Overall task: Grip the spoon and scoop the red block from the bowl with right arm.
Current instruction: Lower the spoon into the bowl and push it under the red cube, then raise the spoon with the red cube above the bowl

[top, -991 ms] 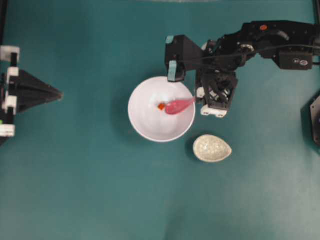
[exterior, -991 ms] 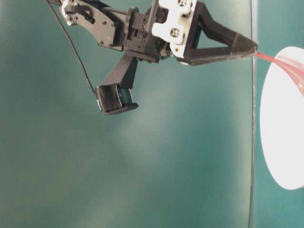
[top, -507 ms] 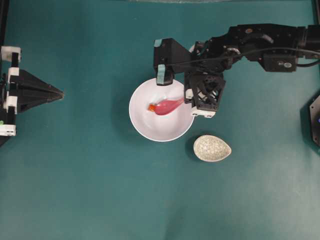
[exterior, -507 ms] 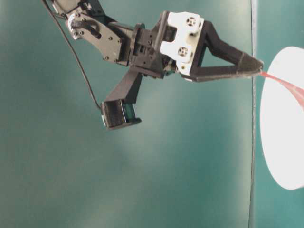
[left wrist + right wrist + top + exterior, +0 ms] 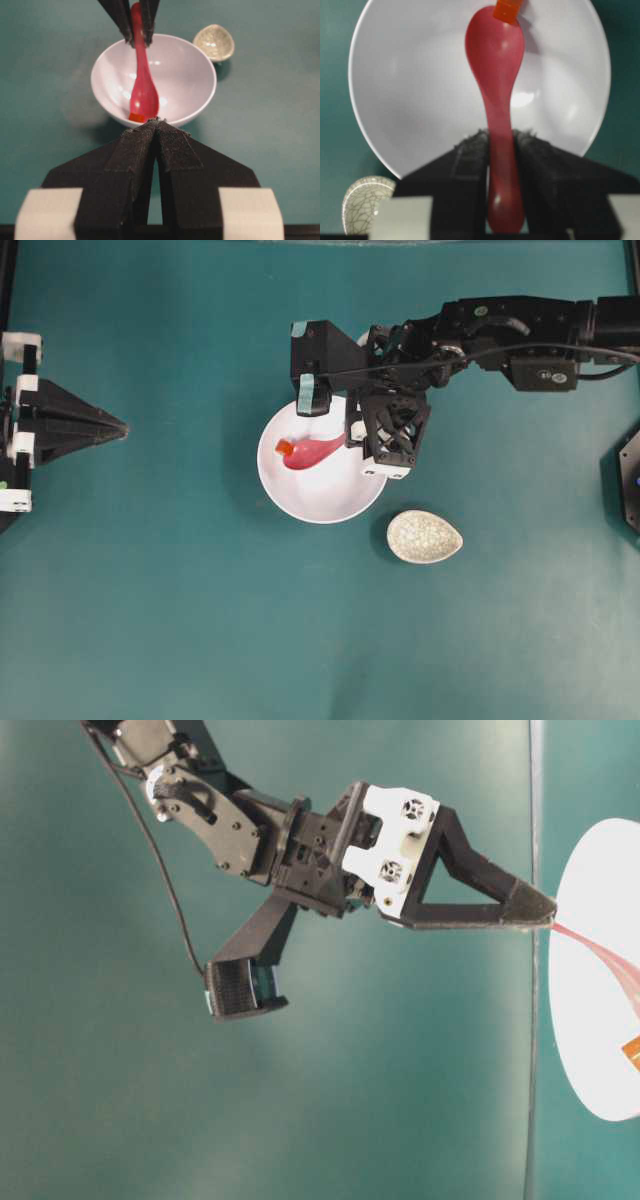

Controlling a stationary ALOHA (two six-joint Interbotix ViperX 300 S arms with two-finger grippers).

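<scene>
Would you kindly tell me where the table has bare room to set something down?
The teal mat lies bare between the left claw and the bowl, and all along the near edge below the speckled dish. It is crowded around the bowl, under the right arm.

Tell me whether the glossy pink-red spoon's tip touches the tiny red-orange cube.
Touching: the right wrist view shows the cube pressed against the spoon tip, no gap.

Teal table (image 5: 180, 590), two dishes on it.
White bowl (image 5: 318, 495) near centre; small speckled dish (image 5: 425, 537) just beside it, toward the right edge.
</scene>
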